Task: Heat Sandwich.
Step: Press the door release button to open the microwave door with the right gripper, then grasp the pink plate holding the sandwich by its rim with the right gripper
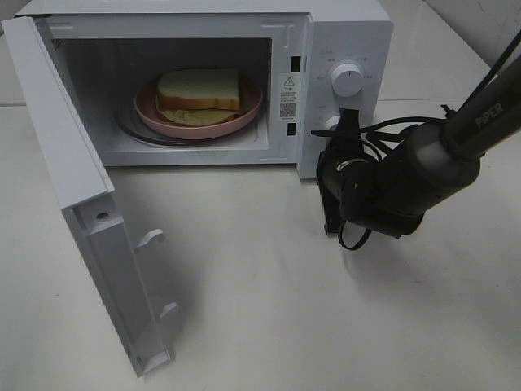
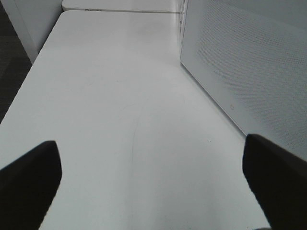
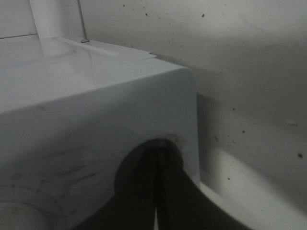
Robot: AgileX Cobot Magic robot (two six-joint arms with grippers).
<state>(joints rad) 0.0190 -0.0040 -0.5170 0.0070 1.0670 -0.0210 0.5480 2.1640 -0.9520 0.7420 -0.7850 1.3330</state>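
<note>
The sandwich [image 1: 199,90] lies on the plate [image 1: 155,118] in the middle of the microwave [image 1: 203,8] cavity. The door [image 1: 77,187] stands swung open toward 7 o'clock of the sandwich. The control panel [image 1: 370,106] with its upper knob [image 1: 348,80] is at 3 o'clock. The right pincer [image 1: 331,134], jaws pressed together on nothing, sits at the panel's lower part, at 4 o'clock. The left pincer [image 2: 151,146] is spread wide over the bench [image 2: 120,96], beside a perforated white wall [image 2: 249,67].

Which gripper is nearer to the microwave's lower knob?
Right. The right gripper, shut, is right by the lower knob; the left gripper, open, hangs over the table beside the open door.
</note>
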